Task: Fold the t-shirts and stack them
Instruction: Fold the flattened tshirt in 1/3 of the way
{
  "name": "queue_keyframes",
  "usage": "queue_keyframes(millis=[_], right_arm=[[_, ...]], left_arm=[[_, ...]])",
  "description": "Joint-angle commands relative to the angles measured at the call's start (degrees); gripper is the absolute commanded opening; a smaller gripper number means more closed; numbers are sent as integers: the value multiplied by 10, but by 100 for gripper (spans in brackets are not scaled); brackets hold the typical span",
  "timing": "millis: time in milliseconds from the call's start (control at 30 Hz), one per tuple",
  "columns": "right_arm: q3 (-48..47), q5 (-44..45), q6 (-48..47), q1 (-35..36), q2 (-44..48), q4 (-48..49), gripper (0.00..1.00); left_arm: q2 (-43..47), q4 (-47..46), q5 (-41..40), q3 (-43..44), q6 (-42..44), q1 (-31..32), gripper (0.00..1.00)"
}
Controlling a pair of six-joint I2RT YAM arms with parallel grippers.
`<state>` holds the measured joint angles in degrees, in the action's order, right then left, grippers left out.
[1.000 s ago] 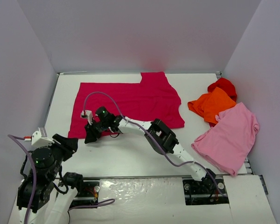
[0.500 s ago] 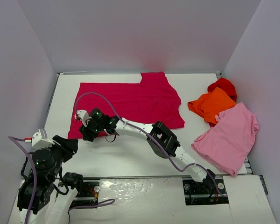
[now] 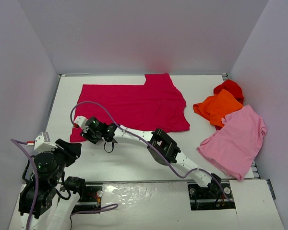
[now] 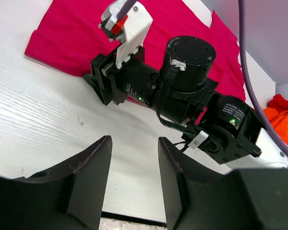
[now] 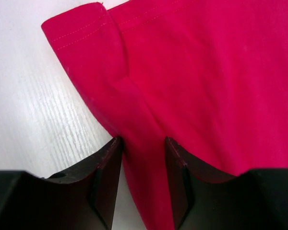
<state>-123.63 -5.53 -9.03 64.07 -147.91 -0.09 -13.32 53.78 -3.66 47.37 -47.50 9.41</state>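
The large crimson t-shirt (image 3: 134, 103) lies spread flat at the back of the table. My right arm reaches far left, so my right gripper (image 3: 83, 133) sits at the shirt's near-left corner. In the right wrist view the gripper (image 5: 143, 163) is open, and a raised fold of the crimson cloth (image 5: 206, 72) lies between its fingers. At the right edge lie the light pink t-shirt (image 3: 235, 141), the orange one (image 3: 218, 108) and the bright red one (image 3: 229, 87), crumpled and overlapping. My left gripper (image 4: 134, 158) is open and empty above bare table, near the front left.
White walls close in the table (image 3: 129, 158) on the left, back and right. The right arm's purple cable (image 3: 93, 106) loops over the crimson shirt. The right arm (image 4: 182, 81) fills the left wrist view just ahead of my left fingers.
My right gripper has shifted slightly toward the back at the crimson shirt's near-left corner, and its jaws have widened. The left arm has barely moved.
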Motion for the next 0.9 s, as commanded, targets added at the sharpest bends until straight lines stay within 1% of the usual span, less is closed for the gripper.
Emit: queue_keyframes(millis=[0,67,133,167,467,600,767,867], right_arm=[[-34,39,-23,-3,-7,10,29],[-32,36,-19,-3,-7,10,9],[-26,34,-18,-1,0,9,1],[-25,34,-17,0,4,10,0],[3,38,-25,3,68,9,0],[6,20,-25,2,90,10,0],[-10,47,-35,-1,88,20,0],[-29,44,-34,-11,79,23,0]], left_arm=[[-14,-22,16,9,6,2,40],[-16,-23,19,9,7,2,40],[-18,-24,22,8,7,2,40],[-19,-25,23,7,8,2,40],[-17,-32,31,-5,2,2,40],[-17,-34,35,-8,0,2,40],[-17,-34,37,-11,0,2,40],[-17,-32,37,-11,0,2,40]])
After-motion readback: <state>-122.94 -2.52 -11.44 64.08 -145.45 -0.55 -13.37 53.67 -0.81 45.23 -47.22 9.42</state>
